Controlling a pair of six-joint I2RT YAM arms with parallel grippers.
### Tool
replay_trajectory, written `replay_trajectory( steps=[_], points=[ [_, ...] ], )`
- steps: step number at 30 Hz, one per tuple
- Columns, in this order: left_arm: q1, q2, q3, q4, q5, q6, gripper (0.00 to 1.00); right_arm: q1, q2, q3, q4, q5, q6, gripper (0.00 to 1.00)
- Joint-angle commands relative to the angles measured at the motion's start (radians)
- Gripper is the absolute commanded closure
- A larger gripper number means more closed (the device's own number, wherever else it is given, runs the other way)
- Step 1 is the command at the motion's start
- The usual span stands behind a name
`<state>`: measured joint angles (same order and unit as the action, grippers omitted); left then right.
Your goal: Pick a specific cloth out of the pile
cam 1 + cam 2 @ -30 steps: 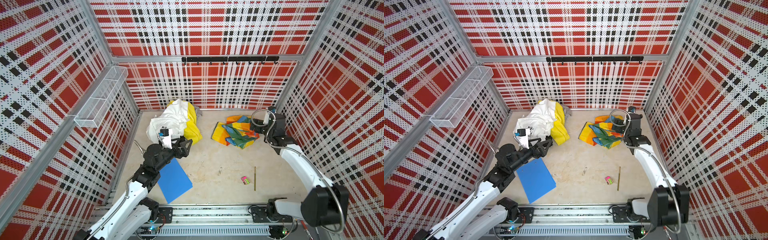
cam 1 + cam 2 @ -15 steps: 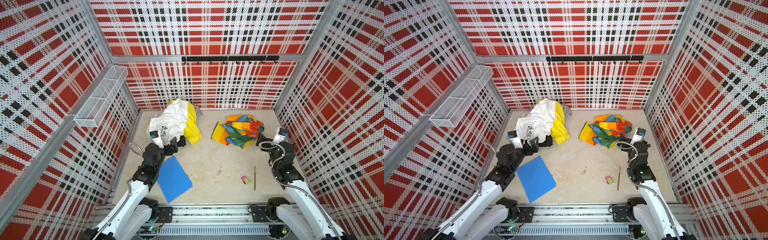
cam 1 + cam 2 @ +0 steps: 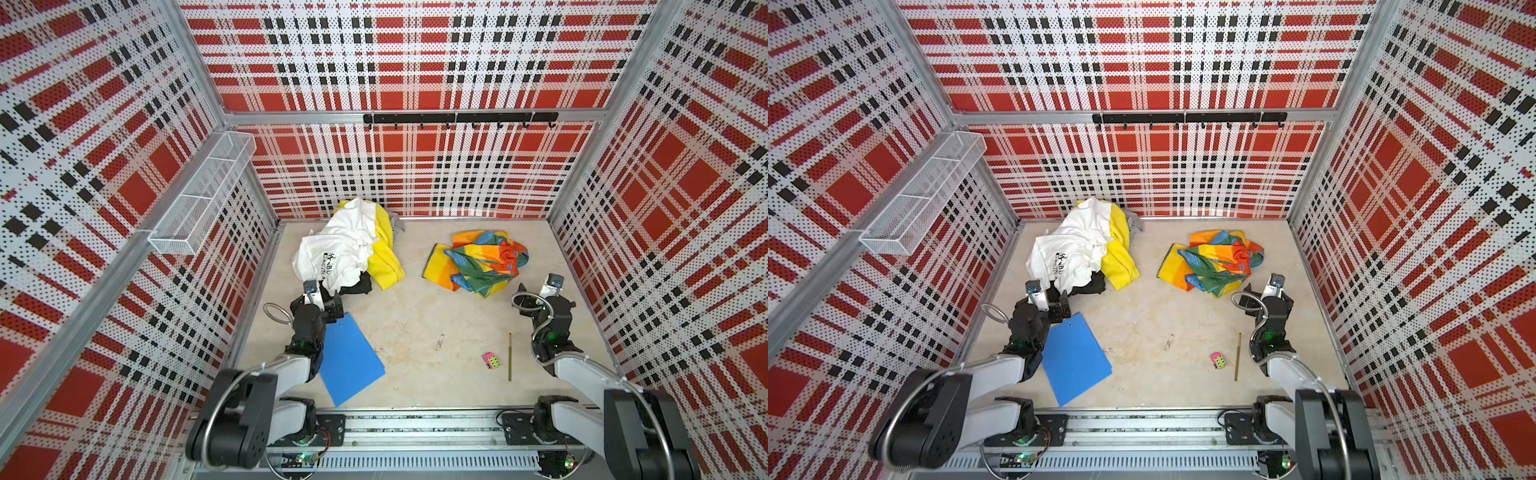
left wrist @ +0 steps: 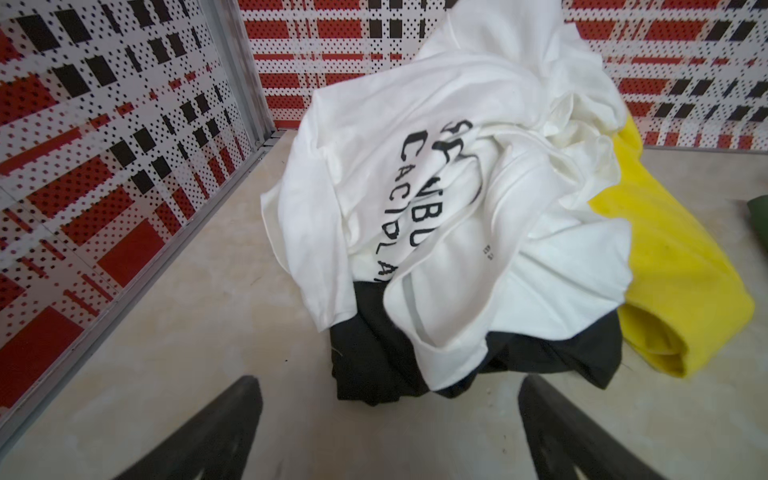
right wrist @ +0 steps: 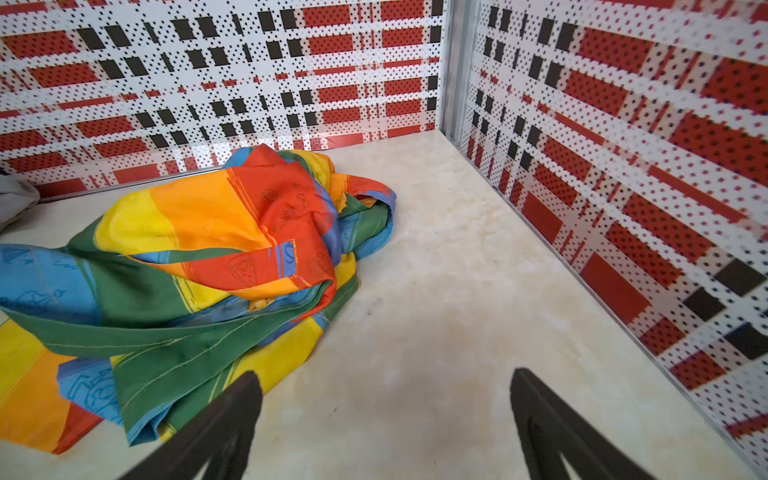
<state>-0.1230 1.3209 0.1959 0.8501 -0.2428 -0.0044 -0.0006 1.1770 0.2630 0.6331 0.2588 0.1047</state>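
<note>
Sitting ctr-right in a top view, the cloth (image 3: 478, 259) is well clear of the pile (image 3: 345, 249), w/ left gripper (image 4: 388, 380) & right gripper (image 5: 384, 372) both spread, empty: task looks done.

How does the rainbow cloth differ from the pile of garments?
The cloth is one thin striped sheet of orange, yellow, green, blue and red; the pile is several garments, white, yellow, black and grey. The cloth lies on the right in both top views, the pile on the left. Both are crumpled on the floor.
</note>
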Motion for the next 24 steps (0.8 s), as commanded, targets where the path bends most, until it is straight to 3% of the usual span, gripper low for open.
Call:
replay_trajectory(
  steps=[1,5,7,11,14,17,24],
  points=[
    [-0.017,0.083,0.03,0.298,0.014,0.111,0.01,-0.002,0.091,-0.014,0.308,-0.011,-0.035,0.0],
    [-0.013,0.186,0.072,0.339,-0.016,0.114,0.01,-0.004,0.205,-0.031,0.496,-0.043,-0.083,0.0],
    [0.013,0.171,0.07,0.299,0.021,0.083,0.01,-0.005,0.256,-0.022,0.513,-0.064,-0.086,0.0],
    [0.075,0.271,0.052,0.445,0.109,0.036,0.01,-0.006,0.393,-0.059,0.724,-0.11,-0.105,0.0],
    [0.084,0.243,0.098,0.299,0.11,0.026,0.01,-0.006,0.367,-0.02,0.602,-0.095,-0.09,0.0],
    [0.123,0.251,0.114,0.288,0.171,-0.005,0.01,0.008,0.369,-0.008,0.581,-0.06,-0.102,0.0],
    [0.121,0.254,0.111,0.296,0.167,-0.009,0.01,0.011,0.382,0.012,0.56,-0.076,-0.113,0.0]
  ],
)
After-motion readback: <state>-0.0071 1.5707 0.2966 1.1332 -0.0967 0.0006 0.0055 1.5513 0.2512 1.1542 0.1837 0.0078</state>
